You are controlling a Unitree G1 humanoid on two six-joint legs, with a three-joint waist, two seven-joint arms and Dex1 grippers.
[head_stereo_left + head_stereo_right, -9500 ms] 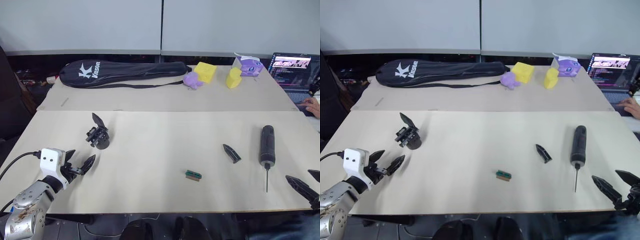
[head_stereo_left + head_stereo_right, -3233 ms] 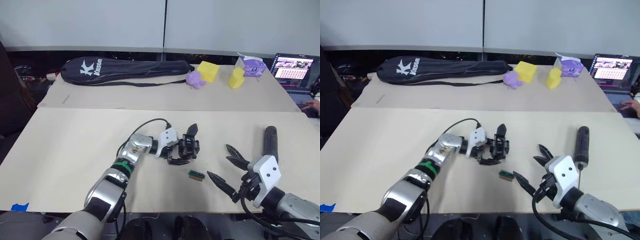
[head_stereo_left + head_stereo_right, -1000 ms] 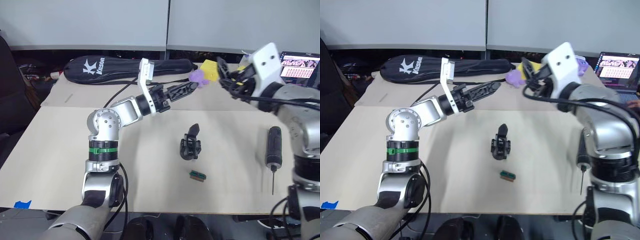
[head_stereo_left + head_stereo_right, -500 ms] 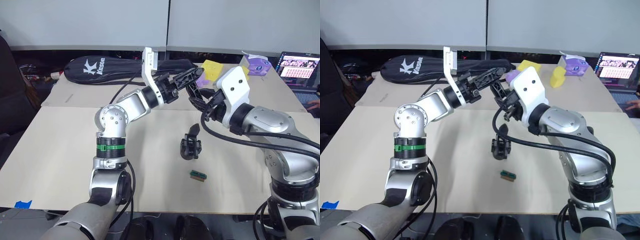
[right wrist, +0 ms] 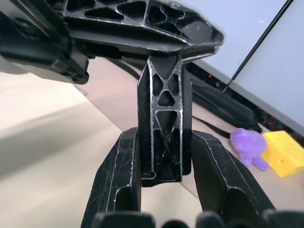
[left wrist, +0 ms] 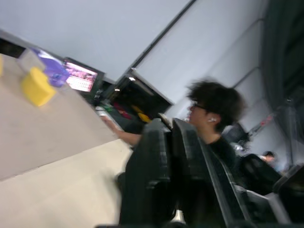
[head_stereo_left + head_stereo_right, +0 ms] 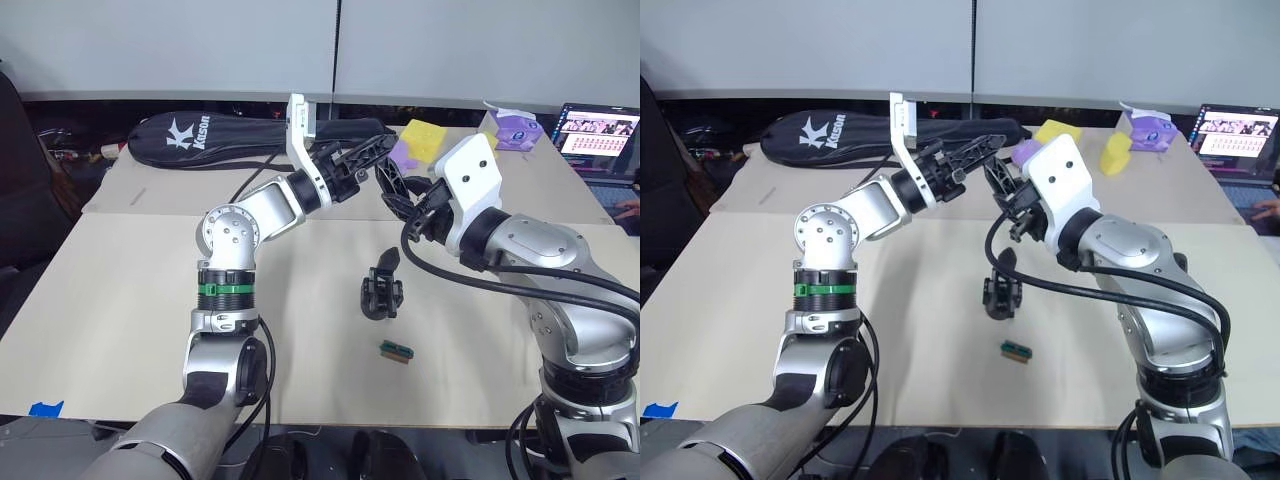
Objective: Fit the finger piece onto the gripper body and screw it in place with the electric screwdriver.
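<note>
The gripper body [image 7: 381, 292] stands on the table's middle, one black finger pointing up. Both arms are raised above and behind it. My right gripper [image 5: 165, 137] is shut on the finger piece [image 5: 164, 118], a black latticed blade upright between its fingers. The blade's tip meets the underside of my left gripper [image 7: 385, 145], whose fingers [image 6: 156, 166] lie pressed together. I cannot tell whether the left one pinches the tip. The electric screwdriver is hidden behind my right arm.
A small green-and-brown block [image 7: 396, 350] lies in front of the gripper body. On the far table are a black racket bag [image 7: 230, 135], yellow blocks [image 7: 420, 142], purple toys [image 7: 512, 128] and a laptop [image 7: 600, 130]. A person [image 6: 213, 114] sits beside the table.
My right arm swung up and left, bringing the finger piece up to the left gripper's tips. The left gripper's fingers closed. The gripper body moved from the table's left to its middle.
</note>
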